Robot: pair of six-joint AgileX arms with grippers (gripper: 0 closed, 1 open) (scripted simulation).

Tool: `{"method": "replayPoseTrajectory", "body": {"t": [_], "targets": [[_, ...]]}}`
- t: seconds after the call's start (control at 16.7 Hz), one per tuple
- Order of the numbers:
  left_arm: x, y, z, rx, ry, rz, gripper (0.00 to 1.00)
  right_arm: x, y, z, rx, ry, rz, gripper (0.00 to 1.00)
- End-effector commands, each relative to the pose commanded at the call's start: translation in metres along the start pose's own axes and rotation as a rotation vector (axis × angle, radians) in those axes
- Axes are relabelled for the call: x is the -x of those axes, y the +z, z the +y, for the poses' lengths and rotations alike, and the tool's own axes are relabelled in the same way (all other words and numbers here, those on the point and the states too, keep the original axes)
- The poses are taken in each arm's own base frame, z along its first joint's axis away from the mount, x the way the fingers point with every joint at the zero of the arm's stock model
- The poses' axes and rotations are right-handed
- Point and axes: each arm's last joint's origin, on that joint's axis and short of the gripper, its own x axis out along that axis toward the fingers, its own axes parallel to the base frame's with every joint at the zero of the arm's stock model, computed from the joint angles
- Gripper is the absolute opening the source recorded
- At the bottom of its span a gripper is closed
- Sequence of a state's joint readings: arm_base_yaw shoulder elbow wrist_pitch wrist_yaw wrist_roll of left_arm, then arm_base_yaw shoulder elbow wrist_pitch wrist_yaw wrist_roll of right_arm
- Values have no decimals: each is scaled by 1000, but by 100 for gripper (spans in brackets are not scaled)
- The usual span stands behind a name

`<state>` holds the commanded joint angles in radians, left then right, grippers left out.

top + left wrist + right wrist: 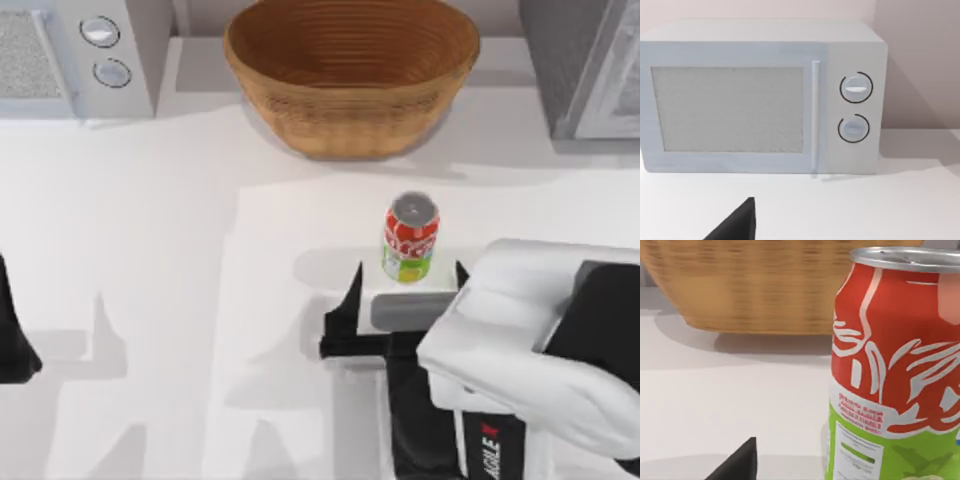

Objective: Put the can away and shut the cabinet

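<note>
Can (pixel 410 238) upright on the desk (pixel 160 250), right of centre, in front of the basket (pixel 350 75) and apart from it. Right gripper (pixel 405 290) just before the can, fingers (pixel 350 300) spread wide to either side, not touching it. Left arm (pixel 15 335) parked at the desk's left edge, facing the microwave (pixel 760 95); its fingers' state cannot be told.

The can (pixel 410 239) stands mid-bench (pixel 150 260), the basket (pixel 350 75) behind it, the microwave (pixel 85 55) at back left, the right gripper (pixel 405 285) just before it.
</note>
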<state>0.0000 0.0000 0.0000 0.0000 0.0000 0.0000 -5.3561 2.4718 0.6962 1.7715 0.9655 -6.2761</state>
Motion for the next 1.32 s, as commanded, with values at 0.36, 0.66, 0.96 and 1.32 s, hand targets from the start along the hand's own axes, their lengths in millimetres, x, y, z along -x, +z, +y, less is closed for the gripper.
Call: {"method": "replayPoseTrajectory", "body": {"t": [0.36,0.66,0.96,1.32], "targets": [[0,0,0,0,0,0,100,1,-11,1,28,6,21,100],[0,0,0,0,0,0,100,-17,-4,4,-2,0,0,100],[0,0,0,0,0,0,100,-47,-2,2,0,0,0,100],[0,0,0,0,0,0,100,-60,0,0,0,0,0,100]]}}
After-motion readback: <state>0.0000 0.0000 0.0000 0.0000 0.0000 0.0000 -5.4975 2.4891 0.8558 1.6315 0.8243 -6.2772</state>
